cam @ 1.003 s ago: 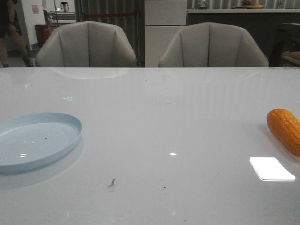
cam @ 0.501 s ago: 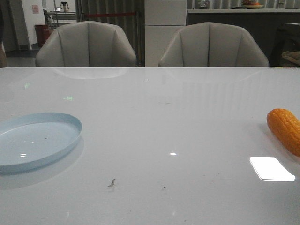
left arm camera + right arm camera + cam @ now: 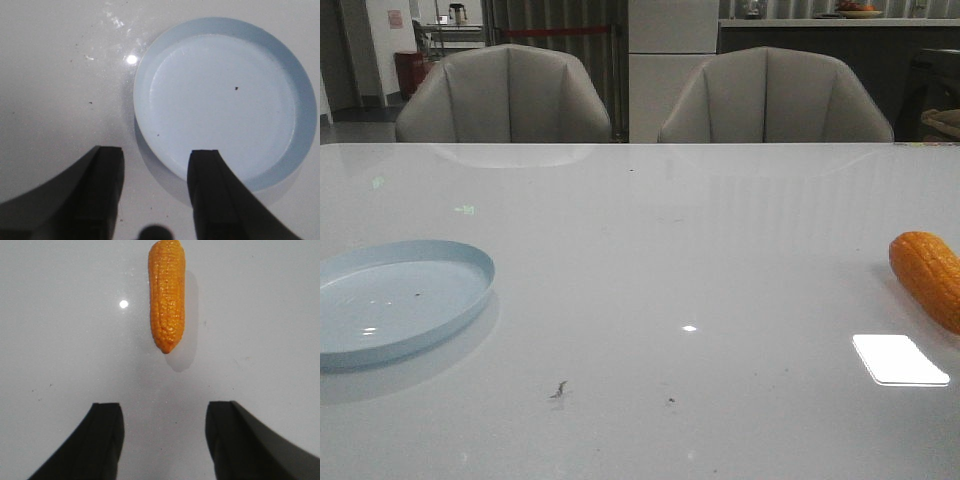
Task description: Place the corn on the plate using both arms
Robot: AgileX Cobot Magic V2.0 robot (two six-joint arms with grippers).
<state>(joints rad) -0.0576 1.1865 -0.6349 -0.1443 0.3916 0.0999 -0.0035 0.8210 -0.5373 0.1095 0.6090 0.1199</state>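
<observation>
The orange corn (image 3: 930, 278) lies on the white table at the far right edge of the front view. In the right wrist view the corn (image 3: 167, 294) lies ahead of my right gripper (image 3: 165, 407), tapered end toward it, apart from it. The right gripper is open and empty. The pale blue plate (image 3: 470, 262) sits at the left of the table, empty. In the left wrist view the plate (image 3: 145, 85) lies just ahead of my left gripper (image 3: 156, 152), which is open and empty above the plate's near rim. Neither gripper shows in the front view.
Two grey chairs (image 3: 505, 95) (image 3: 775, 97) stand behind the table's far edge. A bright light reflection (image 3: 898, 359) lies on the table near the corn. Small dark specks (image 3: 558, 390) mark the table in front.
A person at the far left background has walked out of view. The corn, the plate and the table look unchanged.
</observation>
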